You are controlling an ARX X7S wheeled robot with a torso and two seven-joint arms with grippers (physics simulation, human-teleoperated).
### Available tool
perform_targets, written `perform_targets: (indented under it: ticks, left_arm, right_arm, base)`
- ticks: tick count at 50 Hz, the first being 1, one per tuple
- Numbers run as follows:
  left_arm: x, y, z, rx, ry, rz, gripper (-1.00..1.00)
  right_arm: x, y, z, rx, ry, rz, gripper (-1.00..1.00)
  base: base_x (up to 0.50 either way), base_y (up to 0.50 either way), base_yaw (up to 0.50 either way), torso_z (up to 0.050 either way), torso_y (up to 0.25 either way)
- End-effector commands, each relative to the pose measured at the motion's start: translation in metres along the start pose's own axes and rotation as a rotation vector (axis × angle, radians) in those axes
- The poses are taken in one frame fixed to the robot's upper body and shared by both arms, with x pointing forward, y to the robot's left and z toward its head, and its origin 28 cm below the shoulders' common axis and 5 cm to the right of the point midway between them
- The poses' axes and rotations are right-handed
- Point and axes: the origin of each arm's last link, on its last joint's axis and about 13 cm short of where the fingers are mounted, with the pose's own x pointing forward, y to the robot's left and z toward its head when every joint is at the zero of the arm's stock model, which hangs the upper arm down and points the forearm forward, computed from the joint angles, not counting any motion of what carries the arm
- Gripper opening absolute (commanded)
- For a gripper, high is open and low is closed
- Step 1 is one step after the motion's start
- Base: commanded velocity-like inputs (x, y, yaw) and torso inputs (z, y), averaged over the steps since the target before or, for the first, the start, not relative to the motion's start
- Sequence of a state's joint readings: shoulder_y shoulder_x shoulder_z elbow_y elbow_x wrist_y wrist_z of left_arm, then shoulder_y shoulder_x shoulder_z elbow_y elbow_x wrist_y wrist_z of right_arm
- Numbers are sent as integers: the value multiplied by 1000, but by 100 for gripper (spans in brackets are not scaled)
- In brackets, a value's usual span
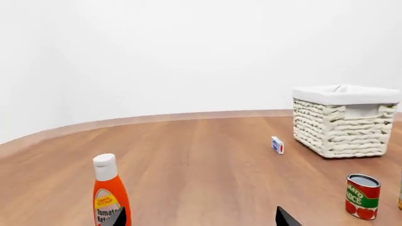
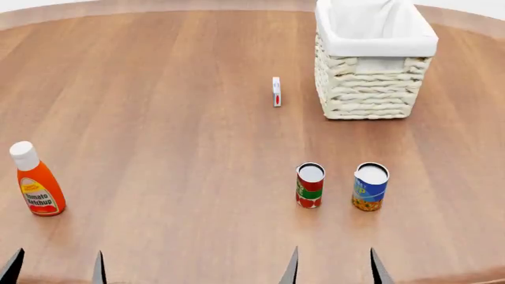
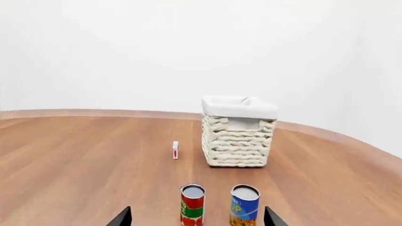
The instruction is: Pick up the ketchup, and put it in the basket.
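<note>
While we haven't grabbed anything yet, both our grippers sit low at the near edge of the table [image 2: 181, 118]. Our left gripper [image 2: 55, 267] has its tips spread wide w/ nothing between them. Our right gripper [image 2: 332, 266] is spread wide too, and holds nothing.

The ketchup [image 2: 35, 180] stands up straight on the left side of the table, just ahead of our left gripper and a bit to its left. In the left wrist view the ketchup [image 1: 110, 193] sits close, right by one dark tip, not in the middle of the gap. The basket [image 2: 375, 65] is far off at the back right, well apart from the bottle. Between them we see a red and green can [image 2: 309, 185], a blue can [image 2: 370, 187] just beside it, and a small white box [image 2: 276, 92] near the basket.

So the step now is, we think, to reach for the bottle w/ the left arm, b/c it's the close one. To do it well we should:
- slide left a bit so the bottle sits in the middle of the gap
- go in slow, so a tip doesn't bump it; it's tall and thin and could tip over
- squeeze the fat orange body, not the white cap
- lift it high before we cross over, so we clear the cans and the basket rim.
</note>
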State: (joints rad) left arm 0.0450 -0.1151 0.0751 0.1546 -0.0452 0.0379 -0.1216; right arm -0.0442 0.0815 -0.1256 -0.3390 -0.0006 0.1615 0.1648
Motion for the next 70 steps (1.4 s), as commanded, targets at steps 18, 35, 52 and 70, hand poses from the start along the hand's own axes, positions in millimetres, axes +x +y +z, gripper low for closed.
perform_targets:
  ticks: [18, 35, 52, 70]
  left_arm:
    - [-9, 7, 40, 3, -149, 33, 100]
    - [-12, 6, 44, -12, -178, 32, 100]
    - [-11, 6, 41, -1, -173, 26, 100]
    - [-12, 5, 40, 10, -176, 27, 100]
  right_arm:
    - [-11, 4, 51, -19, -115, -3, 100]
    - [-8, 3, 44, -4, -93, -3, 100]
    - [-9, 2, 42, 3, -85, -4, 100]
    - [-9, 3, 42, 0, -83, -3, 100]
  base:
    - [0, 0, 0, 0, 0]
    - [0, 0, 0, 0, 0]
    - [411, 0, 0, 0, 0]
    - [500, 0, 0, 0, 0]
